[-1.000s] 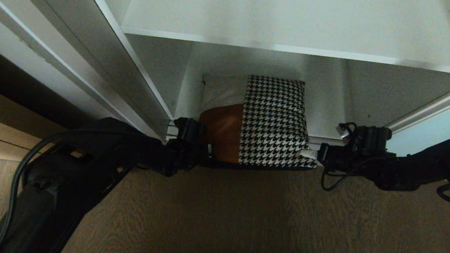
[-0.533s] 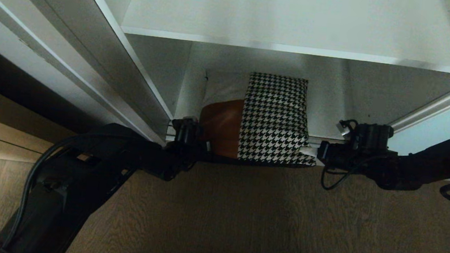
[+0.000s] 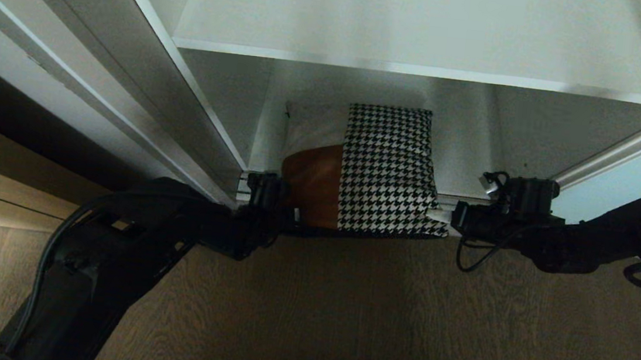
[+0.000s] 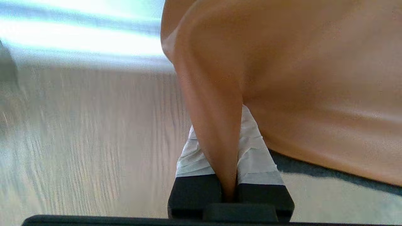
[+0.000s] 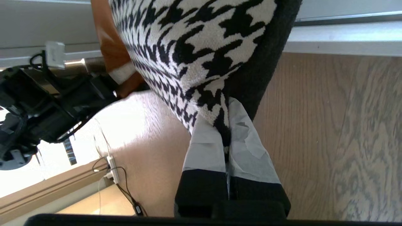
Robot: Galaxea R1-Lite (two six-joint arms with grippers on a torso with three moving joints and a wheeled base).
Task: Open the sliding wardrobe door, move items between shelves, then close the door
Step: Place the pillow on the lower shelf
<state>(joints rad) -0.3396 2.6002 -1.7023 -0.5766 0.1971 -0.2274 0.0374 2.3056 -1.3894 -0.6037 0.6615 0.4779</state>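
**Leather and houndstooth, pinched at two corners**

Houndstooth-and-tan cushion [image 3: 365,169] hangs at the mouth of the lowest shelf [image 3: 463,158], under the upper shelf [image 3: 417,27]. Left hand [image 4: 224,175] pinches a thin fold of tan leather; right hand [image 5: 227,141] clamps the houndstooth corner. Such shallow grips could slip, dropping the soft, black-backed cushion onto the wood floor [image 3: 343,311].

there is 1 cushion [image 3: 365,169], with 1 tan-brown patch, 1 pale patch and 1 houndstooth panel on its face. 2 grippers are in view: 1 left gripper [image 3: 288,212] and 1 right gripper [image 3: 440,216], each on 1 black arm, so 2 arms. each gripper shows 2 white-taped fingers [image 4: 251,150] in its wrist view. 2 white shelves [image 3: 417,30] can be counted, 1 upper and 1 lower. 1 sliding wardrobe door [image 3: 619,191] of pale aqua glass shows at the right. 1 wooden floor [image 3: 343,311] lies below.
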